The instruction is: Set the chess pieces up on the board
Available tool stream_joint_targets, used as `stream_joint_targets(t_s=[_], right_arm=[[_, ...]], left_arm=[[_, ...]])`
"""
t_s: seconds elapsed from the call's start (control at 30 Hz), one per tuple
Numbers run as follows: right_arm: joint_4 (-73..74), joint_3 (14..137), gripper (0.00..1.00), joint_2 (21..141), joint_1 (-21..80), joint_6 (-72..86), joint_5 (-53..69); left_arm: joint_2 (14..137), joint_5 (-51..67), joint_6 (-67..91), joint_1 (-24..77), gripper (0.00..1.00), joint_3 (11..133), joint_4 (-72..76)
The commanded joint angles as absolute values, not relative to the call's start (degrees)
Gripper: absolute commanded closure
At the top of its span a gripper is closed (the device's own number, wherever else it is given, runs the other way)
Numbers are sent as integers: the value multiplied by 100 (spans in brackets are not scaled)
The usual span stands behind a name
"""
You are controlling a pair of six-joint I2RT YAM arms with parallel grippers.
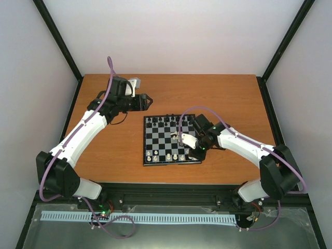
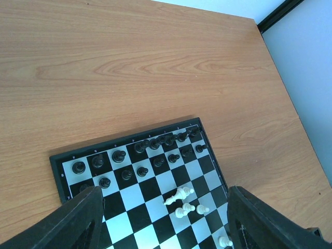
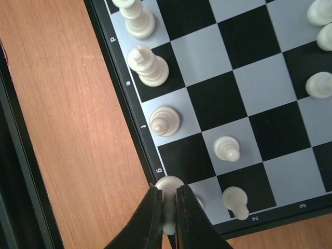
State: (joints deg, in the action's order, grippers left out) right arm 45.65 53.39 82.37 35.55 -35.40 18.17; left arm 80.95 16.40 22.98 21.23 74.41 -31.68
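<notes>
The board (image 1: 172, 140) lies mid-table. Black chess pieces (image 2: 155, 143) stand in its far two rows. In the left wrist view one white piece (image 2: 180, 195) lies toppled mid-board beside a few small white ones (image 2: 185, 210). My right gripper (image 3: 167, 218) is shut on a white piece (image 3: 169, 185) over the board's near right corner (image 1: 196, 154). White pieces (image 3: 149, 67) stand along that edge, with pawns (image 3: 226, 148) one row in. My left gripper (image 1: 147, 102) hovers open off the board's far left corner, its fingers (image 2: 78, 223) holding nothing.
The wooden table (image 1: 114, 150) extends bare to the left of the board and behind it. Black frame posts (image 1: 57, 36) and white walls enclose it. A black rail (image 1: 171, 189) runs along the near edge by the arm bases.
</notes>
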Motion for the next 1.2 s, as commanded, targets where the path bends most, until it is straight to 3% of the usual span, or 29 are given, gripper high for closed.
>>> stream_joint_targets(t_s=[0.0,0.8,1.07,1.17], right_arm=[[4389,5235,94,8250,3682,-3571,1674],[4013,5318,93,8946,3771,-3396,1595],[4003,5315,85,8911,3771,-3340,1574],[4133,5407,77,8789,3771,-3322,1622]], left_arm=[[8085,1735,2382,2057,33,7620,-3050],[8081,1801,2413,2057,33,7611,-3041],[8088,1828,2411,2057,33,7611,-3035],[8090,1827,2413,2062,33,7609,-3037]])
